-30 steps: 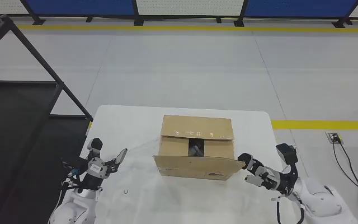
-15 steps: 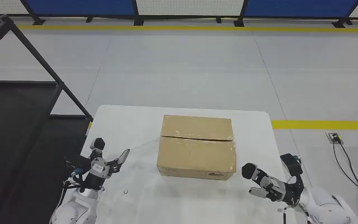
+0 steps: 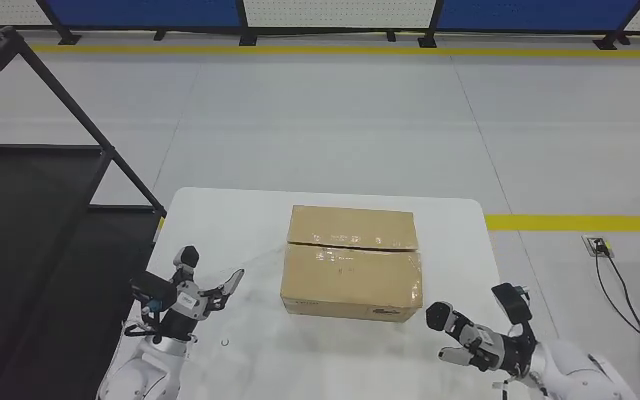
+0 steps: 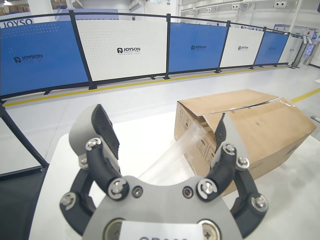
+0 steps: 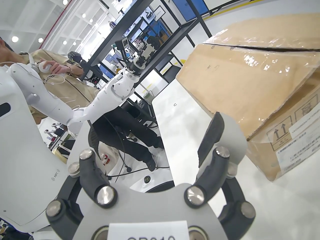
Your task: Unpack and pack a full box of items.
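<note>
The cardboard box (image 3: pixel 351 262) sits at the centre of the top view, in the middle of the white table (image 3: pixel 230 215). Its top flaps (image 3: pixel 350 228) are folded down and meet along a seam that is not quite flush. A strip of clear tape (image 4: pixel 183 143) trails loose from the box corner facing the left gripper down to the tabletop. We cannot see what is inside.

The left gripper (image 3: pixel 210 272) hangs at the lower left of the frame, well apart from the box, its fingers spread wide with nothing between them. The right gripper (image 3: pixel 446 334) is at the lower right, near the box's front corner but not touching it, equally wide and empty.

We see three likely risks:
- **Sliding:** nothing pins the box, so one gripper prying at a flap alone could push it across the smooth table instead of opening it.
- **Tape:** the loose strip could stick to a finger pad and drag the flap or the box along.
- **Collision:** the right gripper is close enough to clip the corner on a careless approach and skew the box.
</note>
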Action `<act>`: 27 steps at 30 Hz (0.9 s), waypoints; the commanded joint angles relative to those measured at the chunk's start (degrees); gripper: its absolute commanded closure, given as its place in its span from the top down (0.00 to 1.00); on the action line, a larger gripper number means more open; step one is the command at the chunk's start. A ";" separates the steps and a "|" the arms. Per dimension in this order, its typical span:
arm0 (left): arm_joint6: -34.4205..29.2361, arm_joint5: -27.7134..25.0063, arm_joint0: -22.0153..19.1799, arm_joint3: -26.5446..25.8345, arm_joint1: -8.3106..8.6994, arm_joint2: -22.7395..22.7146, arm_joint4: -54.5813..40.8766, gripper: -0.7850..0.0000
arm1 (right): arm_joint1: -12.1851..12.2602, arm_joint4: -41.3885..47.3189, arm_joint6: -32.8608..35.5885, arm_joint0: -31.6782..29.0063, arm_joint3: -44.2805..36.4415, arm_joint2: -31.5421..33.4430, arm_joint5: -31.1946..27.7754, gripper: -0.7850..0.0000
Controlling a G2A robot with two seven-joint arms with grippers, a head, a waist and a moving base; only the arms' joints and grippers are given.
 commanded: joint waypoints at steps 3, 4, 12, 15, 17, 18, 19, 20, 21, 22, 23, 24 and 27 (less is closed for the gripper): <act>1.30 -1.42 0.32 -0.73 0.10 1.05 0.76 1.00 | 0.92 -1.71 -0.01 -0.24 -0.77 -1.34 0.00 1.00; 1.56 -1.80 0.49 -0.80 0.12 1.24 0.85 1.00 | 1.15 -2.04 -0.01 -0.19 -0.92 -1.74 0.00 1.00; 4.38 -0.27 1.34 -0.87 0.18 1.88 1.54 1.00 | 2.49 1.10 -1.13 1.54 0.57 -2.07 0.00 1.00; 3.95 0.51 1.00 -0.36 0.19 1.83 1.00 1.00 | 2.13 -0.63 -5.04 1.91 1.63 -1.29 0.14 1.00; 4.15 0.59 1.08 -0.36 0.24 1.67 1.02 1.00 | 1.70 -3.96 -7.75 3.41 2.37 -1.78 2.83 1.00; 4.33 0.68 1.27 -0.46 0.27 1.56 1.01 1.00 | 1.38 -5.58 -9.44 4.29 2.79 -2.49 4.69 1.00; 4.40 0.67 1.40 -0.54 0.28 1.49 1.00 1.00 | 1.14 -6.48 -10.58 4.90 3.02 -3.13 5.87 1.00; 4.62 0.79 1.62 -0.69 0.31 1.35 0.92 1.00 | 0.76 -7.80 -12.26 5.96 3.59 -4.16 7.70 1.00; 4.78 0.87 1.87 -0.82 0.33 1.25 0.82 1.00 | 0.36 -9.28 -13.82 7.14 4.30 -5.30 9.57 1.00; 4.94 0.97 2.09 -0.99 0.35 1.16 0.79 1.00 | -0.08 -9.90 -15.29 8.30 4.85 -6.67 10.95 1.00; 5.07 1.02 2.33 -1.12 0.36 1.13 0.81 1.00 | -0.50 -10.38 -16.30 9.51 5.60 -8.04 11.84 1.00; 5.21 1.19 2.54 -1.25 0.38 1.06 0.88 1.00 | -0.88 -11.51 -17.53 10.88 6.69 -9.03 13.30 1.00; 5.77 1.66 3.27 -1.64 0.45 0.70 1.03 1.00 | -2.08 -14.85 -21.68 13.93 8.66 -12.12 16.47 1.00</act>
